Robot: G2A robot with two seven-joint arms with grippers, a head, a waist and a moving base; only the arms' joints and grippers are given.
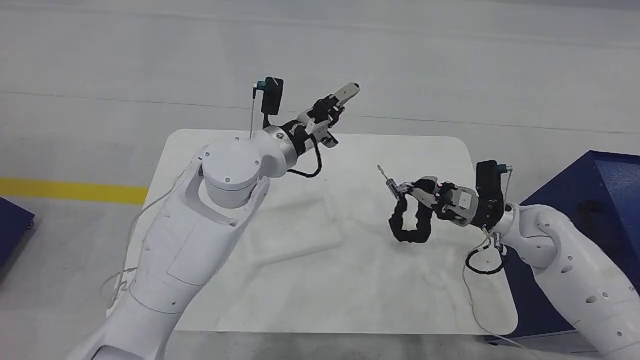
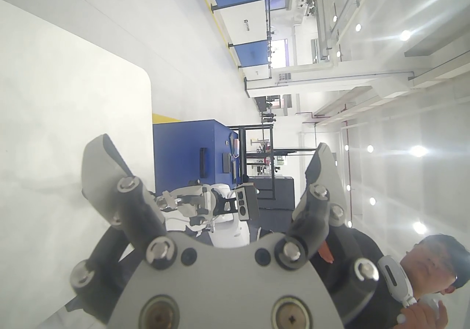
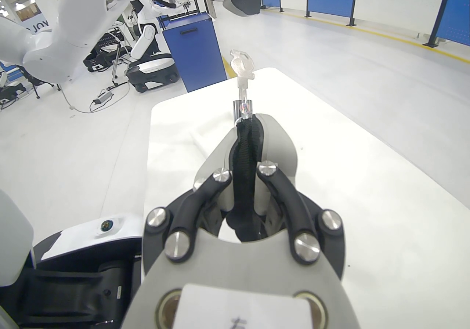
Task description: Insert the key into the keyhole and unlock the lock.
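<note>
Gripping hard at right of centre in the top view, the right pincer (image 1: 424,193) has both fingers clamped on the lock (image 1: 408,222). The lock's black sleeved loop hangs down from those fingers over the white table (image 1: 300,290). Whether the lowest part of the loop touches the tabletop I cannot tell.

The right wrist view makes the squeeze plain. The pale fingers (image 3: 281,141) press on the black sleeve from either side, and the lock's silver barrel pokes out just beyond the fingertips. And look at the key (image 3: 242,68): its blade is sunk into the end of that silver barrel. Its head stands free, in line with the pincer. In the top view the key points toward the upper left of the frame, out over the middle of the table, touching only the lock.

Over to the left pincer (image 1: 338,115), up in the upper middle of the top view, above the far edge of the table. It is wide open, fingers spread far apart. The left wrist view shows the gap clearly, with the table corner and the hall beyond. The two pincers are well apart, and the key's head is aimed roughly toward the open one.

At the right edge of the top view a dark blue cabinet (image 1: 610,190) stands just beside the table. A yellow line (image 1: 70,192) runs along the grey floor at the left edge of the frame.
</note>
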